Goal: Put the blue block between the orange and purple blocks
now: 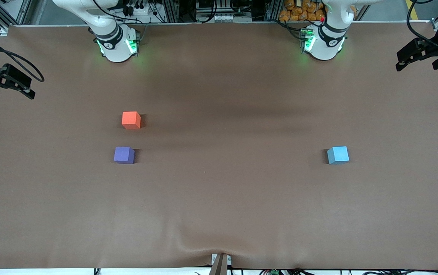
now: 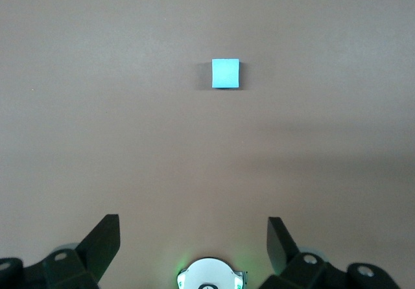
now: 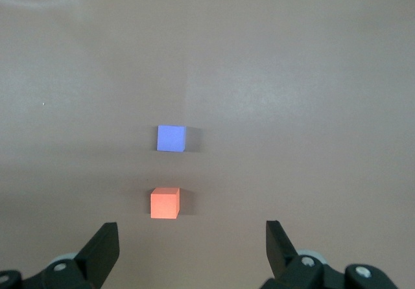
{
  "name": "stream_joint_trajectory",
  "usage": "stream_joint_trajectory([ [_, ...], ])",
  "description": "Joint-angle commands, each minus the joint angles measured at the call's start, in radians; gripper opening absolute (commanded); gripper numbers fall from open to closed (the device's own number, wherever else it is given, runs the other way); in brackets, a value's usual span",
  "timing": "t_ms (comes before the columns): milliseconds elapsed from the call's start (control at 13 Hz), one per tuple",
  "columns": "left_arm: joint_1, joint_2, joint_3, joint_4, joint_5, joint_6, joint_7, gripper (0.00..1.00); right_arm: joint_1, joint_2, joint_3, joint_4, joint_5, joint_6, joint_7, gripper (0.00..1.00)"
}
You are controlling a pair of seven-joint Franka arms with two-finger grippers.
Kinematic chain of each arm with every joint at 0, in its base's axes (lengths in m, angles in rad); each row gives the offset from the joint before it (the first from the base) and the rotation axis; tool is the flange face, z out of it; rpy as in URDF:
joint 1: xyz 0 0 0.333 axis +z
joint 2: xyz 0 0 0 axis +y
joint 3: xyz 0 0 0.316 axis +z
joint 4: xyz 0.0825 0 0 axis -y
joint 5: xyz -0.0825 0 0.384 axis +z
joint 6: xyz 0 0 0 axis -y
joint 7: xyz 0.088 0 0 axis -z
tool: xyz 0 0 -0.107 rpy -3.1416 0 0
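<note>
Nothing picked yet, both arms parked high at the counter's two ends.

Risks from here:
- Gap between the small matte orange-red cube (image 1: 131, 120) and the small matte violet-purple cube (image 1: 124, 155) looks tight, roughly one cube wide by eye. Open fingers coming down with a cube in them could clip either neighbour and shove it off. Approach with the fingers aligned along the gap, not across it.
- The small matte sky-blue cube (image 1: 338, 154) sits square to the counter edges. If the wrist isn't squared to its faces, the pinch may twist it or squirt it out.
- Long carry: blue cube is toward the left arm's end, the pair toward the right arm's end, well apart. Left arm may run short of reach; a handover or re-drop mid-counter adds slip chances.
- Brown counter cover (image 1: 219, 214) is wrinkled at the camera-side edge, but away from all three cubes, so low concern.

Tools:
- Left tool (image 1: 417, 56): fingers spread wide, empty, hanging over the counter's end by its own base. Blue cube lies on the counter well clear of it, nearer the front camera; in the left wrist view the cube (image 2: 225, 73) is centred ahead of the open fingers (image 2: 104, 240).
- Right tool (image 1: 9, 82): also spread wide, empty, waiting over its end edge of the counter. Orange and purple cubes are the nearer ones to it, orange farther from the front camera than purple.
</note>
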Motion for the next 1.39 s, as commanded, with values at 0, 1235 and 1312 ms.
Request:
stream_joint_trajectory([
  [0, -0.003, 0.031, 0.005, 0.056, 0.040, -0.020, 0.011, 1.00, -0.013, -0.008, 0.007, -0.008, -0.003, -0.019, 0.019, 1.00],
  [1235, -0.003, 0.043, -0.017, 0.063, 0.090, -0.023, -0.001, 1.00, -0.010, -0.006, 0.010, -0.006, -0.002, -0.034, 0.019, 1.00],
  [1312, -0.003, 0.043, -0.018, 0.063, 0.090, -0.023, -0.001, 1.00, -0.010, -0.007, 0.010, -0.006, -0.002, -0.034, 0.019, 1.00],
])
